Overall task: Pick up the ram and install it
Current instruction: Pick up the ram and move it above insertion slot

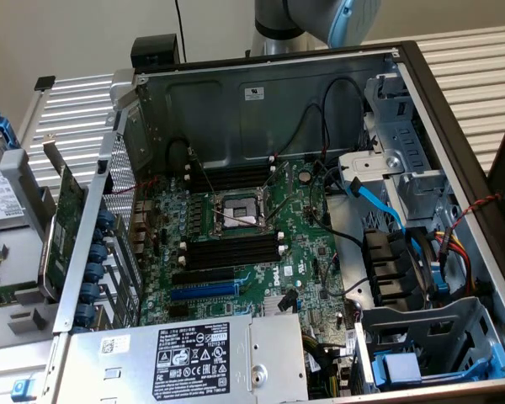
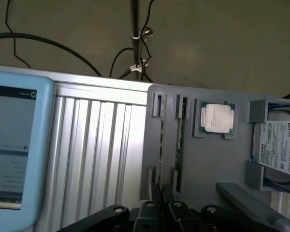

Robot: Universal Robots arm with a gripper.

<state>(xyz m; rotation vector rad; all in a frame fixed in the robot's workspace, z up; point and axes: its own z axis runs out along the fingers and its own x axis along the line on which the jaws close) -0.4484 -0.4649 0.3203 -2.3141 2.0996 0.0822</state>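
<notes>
Two ram sticks stand edge-on in the slots of a grey holder tray (image 2: 203, 159): one thin stick (image 2: 161, 140) and a darker green one (image 2: 180, 140). My gripper (image 2: 160, 195) hangs over the near end of the tray, its black fingers (image 2: 154, 198) drawn together with nothing visible between them, close to the end of the thin stick. In the exterior view the open computer case (image 1: 261, 109) shows the motherboard (image 1: 303, 244) with empty black memory slots (image 1: 231, 250) on either side of the CPU socket (image 1: 240, 210). The arm (image 1: 311, 17) is behind the case.
A CPU chip (image 2: 216, 118) and a hard drive (image 2: 280, 150) also sit in the tray. A screen with a light blue frame (image 2: 14, 145) lies on the ribbed metal table (image 2: 96, 154). A green expansion card (image 1: 63, 227) stands beside the case. Cables (image 1: 379, 206) cross the case interior.
</notes>
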